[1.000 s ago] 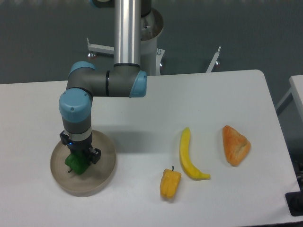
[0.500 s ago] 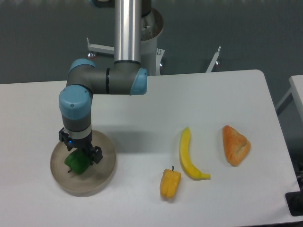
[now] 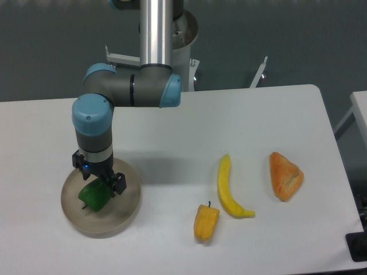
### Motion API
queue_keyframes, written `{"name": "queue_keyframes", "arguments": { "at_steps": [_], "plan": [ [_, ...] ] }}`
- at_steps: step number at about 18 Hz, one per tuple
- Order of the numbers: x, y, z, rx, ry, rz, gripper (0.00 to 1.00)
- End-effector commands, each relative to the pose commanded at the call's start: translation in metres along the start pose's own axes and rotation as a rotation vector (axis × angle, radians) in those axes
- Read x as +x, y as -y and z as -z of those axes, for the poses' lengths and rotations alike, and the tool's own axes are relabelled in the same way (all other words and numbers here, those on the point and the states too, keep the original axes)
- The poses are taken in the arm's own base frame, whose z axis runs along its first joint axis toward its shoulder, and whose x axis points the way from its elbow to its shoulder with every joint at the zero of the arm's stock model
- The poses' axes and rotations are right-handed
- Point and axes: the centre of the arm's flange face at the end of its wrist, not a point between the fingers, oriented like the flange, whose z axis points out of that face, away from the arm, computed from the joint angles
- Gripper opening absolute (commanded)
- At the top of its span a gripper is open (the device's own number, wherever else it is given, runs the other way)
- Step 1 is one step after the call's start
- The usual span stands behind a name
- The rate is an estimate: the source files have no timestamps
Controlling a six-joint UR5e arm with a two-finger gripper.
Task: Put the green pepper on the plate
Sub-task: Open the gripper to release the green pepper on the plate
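Hand (image 3: 98, 182) spread above green pepper (image 3: 93, 197) on plate (image 3: 126, 207), white table (image 3: 189, 132), grey backdrop.

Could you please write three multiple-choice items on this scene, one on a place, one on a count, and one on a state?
1. Where is the green pepper?
A) on the plate
B) beside the banana-like fruit
C) off the table

2. How many items lie on the table right of the plate?
A) one
B) three
C) five

3. What is the gripper doing?
A) carrying the yellow-orange pepper
B) hanging right above the green pepper
C) resting on the orange wedge

Answers: 1 A, the pepper sits inside the rim. 2 B, pepper, fruit and wedge. 3 B, it hangs over the plate.
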Motion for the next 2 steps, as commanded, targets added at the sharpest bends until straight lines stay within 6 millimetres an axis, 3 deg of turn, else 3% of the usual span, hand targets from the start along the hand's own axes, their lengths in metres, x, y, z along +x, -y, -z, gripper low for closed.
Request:
{"name": "queue_keyframes", "arguments": {
  "at_steps": [2],
  "plan": [
    [-0.0101, -0.0053, 0.001, -0.006, 0.01, 0.015, 1.0]
  ]
}}
